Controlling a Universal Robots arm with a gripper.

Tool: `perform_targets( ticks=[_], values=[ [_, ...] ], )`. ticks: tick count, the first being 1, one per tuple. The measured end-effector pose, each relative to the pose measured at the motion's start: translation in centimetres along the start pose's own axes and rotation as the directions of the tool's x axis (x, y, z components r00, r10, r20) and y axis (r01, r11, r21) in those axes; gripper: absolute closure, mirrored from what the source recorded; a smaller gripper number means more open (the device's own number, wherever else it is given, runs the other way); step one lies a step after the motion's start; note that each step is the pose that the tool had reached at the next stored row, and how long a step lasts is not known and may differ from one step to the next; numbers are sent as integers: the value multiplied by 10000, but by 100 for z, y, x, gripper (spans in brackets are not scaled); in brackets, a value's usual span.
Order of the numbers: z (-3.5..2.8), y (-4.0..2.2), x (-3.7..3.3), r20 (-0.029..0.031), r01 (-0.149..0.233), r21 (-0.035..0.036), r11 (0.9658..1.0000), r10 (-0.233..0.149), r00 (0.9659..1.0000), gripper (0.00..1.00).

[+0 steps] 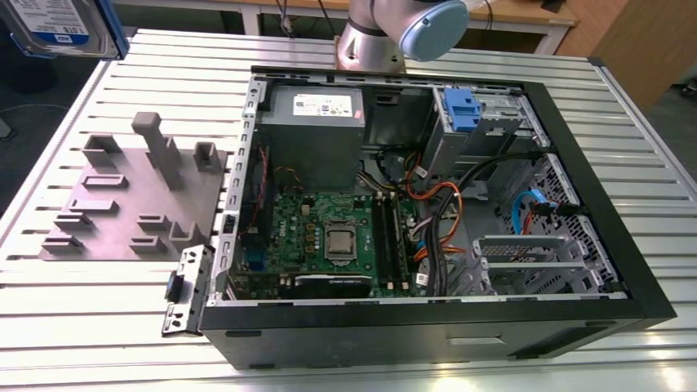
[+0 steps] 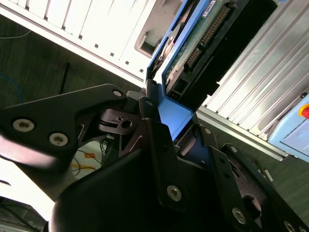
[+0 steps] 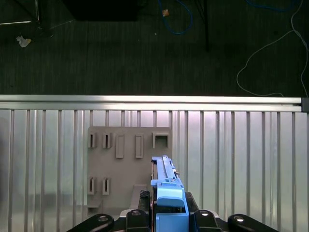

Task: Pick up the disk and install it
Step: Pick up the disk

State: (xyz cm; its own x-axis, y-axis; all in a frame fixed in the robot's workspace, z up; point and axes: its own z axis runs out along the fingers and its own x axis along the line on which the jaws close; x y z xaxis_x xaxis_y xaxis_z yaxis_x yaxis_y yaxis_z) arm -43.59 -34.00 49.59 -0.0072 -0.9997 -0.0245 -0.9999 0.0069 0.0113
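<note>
The disk (image 1: 60, 28) is a flat rectangular drive with a white-and-blue label on its broad face and a blue plastic frame round its edges. In the second wrist view the disk (image 2: 203, 34) shows its other face, a green circuit board with a row of connector pins, and the blue frame runs along its side and ends in a flat blue tab. In the first wrist view the disk (image 3: 166, 186) is seen edge-on as a narrow blue strip.

The gripper (image 2: 171, 118) is clenched on the disk. Its black fingers (image 2: 154, 140) press from both sides on the blue tab end, and the rest of the drive juts out past the fingertips. The first wrist view shows the gripper (image 3: 169, 217) with the blue frame pinched between the two finger linkages.

The disk is held in the air, touching nothing but the fingers. In the exterior view it hangs over the far corner of the slatted metal table (image 1: 642, 147) at the exterior view's left, well apart from the open computer case (image 1: 436, 327). In the first wrist view it hangs above the grey slotted tray (image 3: 128, 140), which lies near one edge of the table (image 3: 241, 159)
</note>
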Motion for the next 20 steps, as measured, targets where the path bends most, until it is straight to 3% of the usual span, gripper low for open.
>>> perform_targets(
  ticks=[13,20],
  values=[
    [-2,-2,58,-1,-1,-1,10000,1,10000,64],
    [-2,-43,59,-1,-1,0,10000,1,10000,64]
  ],
)
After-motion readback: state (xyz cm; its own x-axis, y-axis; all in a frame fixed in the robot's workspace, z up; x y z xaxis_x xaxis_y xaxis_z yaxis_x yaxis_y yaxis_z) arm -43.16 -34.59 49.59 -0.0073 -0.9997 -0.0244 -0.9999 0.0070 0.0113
